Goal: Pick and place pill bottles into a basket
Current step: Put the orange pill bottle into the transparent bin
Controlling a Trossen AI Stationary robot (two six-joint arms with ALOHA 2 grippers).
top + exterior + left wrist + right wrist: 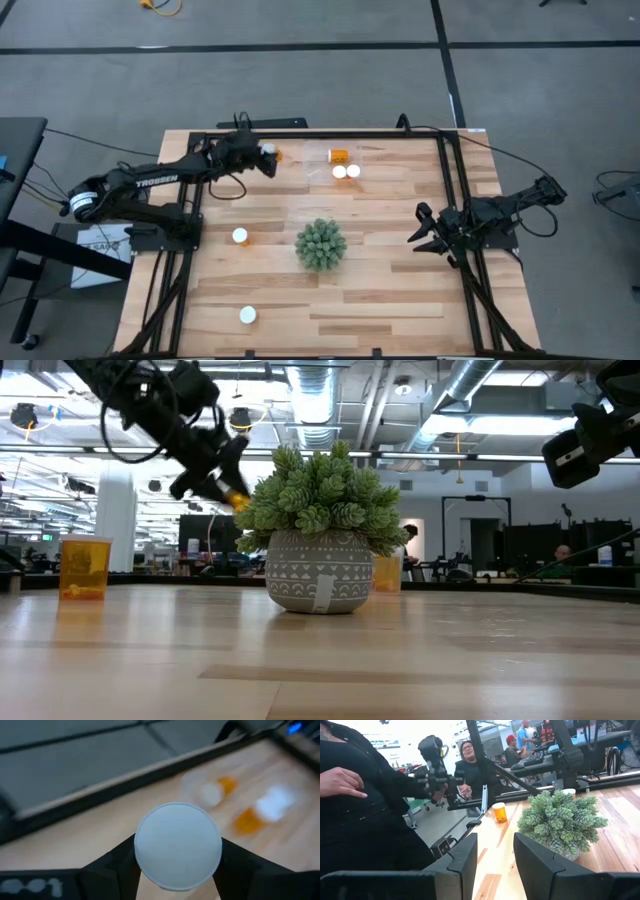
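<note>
Holding a pill bottle (pixel 270 154) clear of the table, the left gripper (pixel 262 157) sits over the far left part of the tabletop (pixel 380 300). In the left wrist view both fingers (pixel 112 865) press the sides of the bottle, white cap (pixel 178 851) facing the camera. Low view shows the same: gripper (pixel 222 478) raised, orange bottle (pixel 236 499) at its tip, well above the wood.

Just ahead of that claw, toward table centre: the basket (pixel 337 166), nearly see-through, near the far edge. One bottle lying on its side (pixel 340 155) at its far side, two upright ones (pixel 346 172) touching each other beside it; can't tell from the pictures which of these are inside the rim. The left wrist view shows them blurred past the held cap (pixel 260 810).

Farther from the claw, toward the near edge: one upright bottle (pixel 240 236) on the left, with the plant (pixel 321 244) to its right at mid table. Farthest out, another upright bottle (pixel 247 315) close to the near left corner.

Right gripper (pixel 425 232) waits at the right edge of the table, well apart from every bottle, fingers (pixel 457 862) spread with nothing between them. Its own view looks past the plant (pixel 562 820) to a bottle (pixel 499 812) beyond it, and a person in dark clothing (pixel 365 815) stands close off the table with others seated farther back.
</note>
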